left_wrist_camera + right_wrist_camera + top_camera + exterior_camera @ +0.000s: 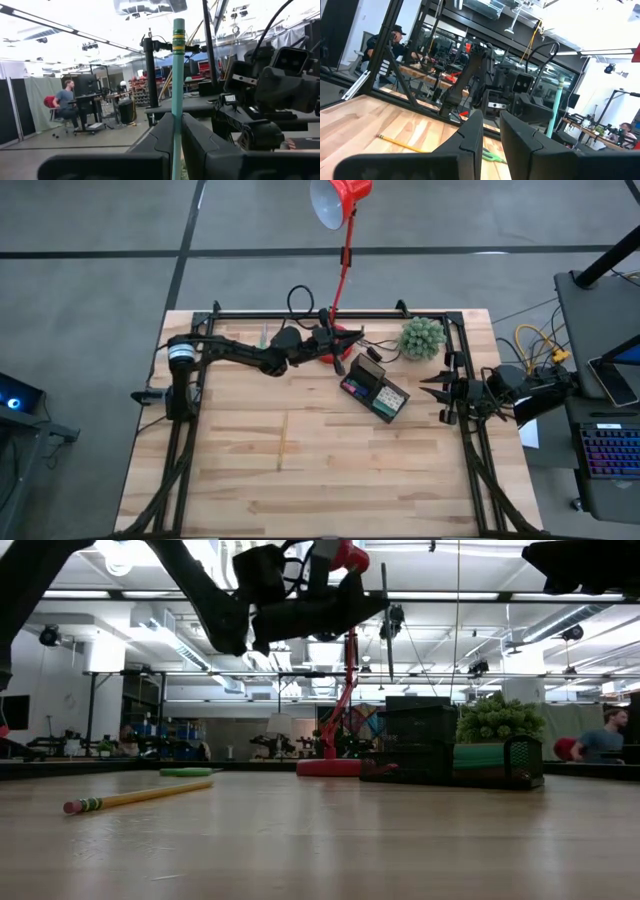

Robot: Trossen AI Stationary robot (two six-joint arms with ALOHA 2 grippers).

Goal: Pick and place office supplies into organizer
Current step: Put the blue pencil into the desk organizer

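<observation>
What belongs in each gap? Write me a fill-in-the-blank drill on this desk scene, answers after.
1. The left claw is shut on a ___ wooden pencil.
2. The ___ wooden pencil lies flat on the pale wooden table.
3. The ___ ball-shaped plant stands beside the black compartmented organizer tray.
4. The right claw waits ___ at the table's right edge.

Answers: teal; yellow; green; nearly shut
</observation>
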